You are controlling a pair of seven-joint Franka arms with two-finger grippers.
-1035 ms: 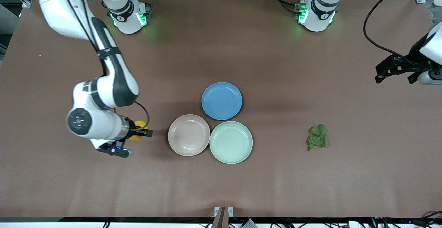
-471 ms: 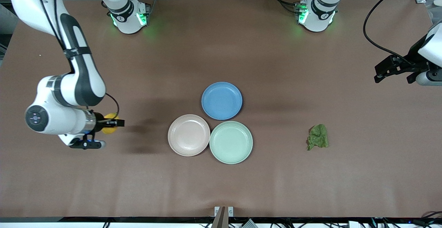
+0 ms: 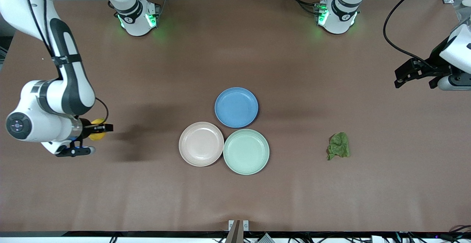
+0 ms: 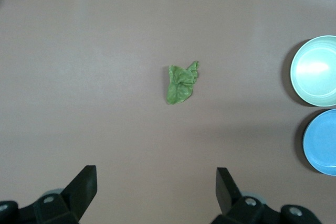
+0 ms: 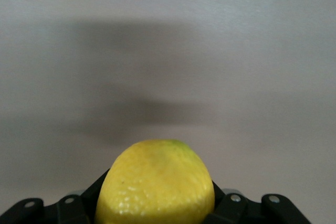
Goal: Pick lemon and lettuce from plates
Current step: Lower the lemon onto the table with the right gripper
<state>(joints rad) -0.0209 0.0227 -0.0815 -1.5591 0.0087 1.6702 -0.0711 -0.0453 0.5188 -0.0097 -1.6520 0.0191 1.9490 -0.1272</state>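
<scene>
Right pincer [image 3: 101, 128], clamped on the lemon [image 3: 96, 134], hangs over the surface [image 3: 235, 199] at the right arm's end. The pink plate [image 3: 201, 144] and green plate [image 3: 246, 151] sit mid-surface, touching, the blue plate [image 3: 236, 107] farther from the camera. The lettuce [image 3: 339, 145] lies on the surface toward the left arm's end; there the left pincer [image 4: 156, 190] waits aloft, fingers wide apart, holding nothing

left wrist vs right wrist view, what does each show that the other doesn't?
Only the left wrist view: the lettuce lying on the bare table, the mint green plate and blue plate at one edge, and the open left hand up over the table. Only the right wrist view: the lemon gripped in the shut right hand. Both share the brown tabletop.
</scene>
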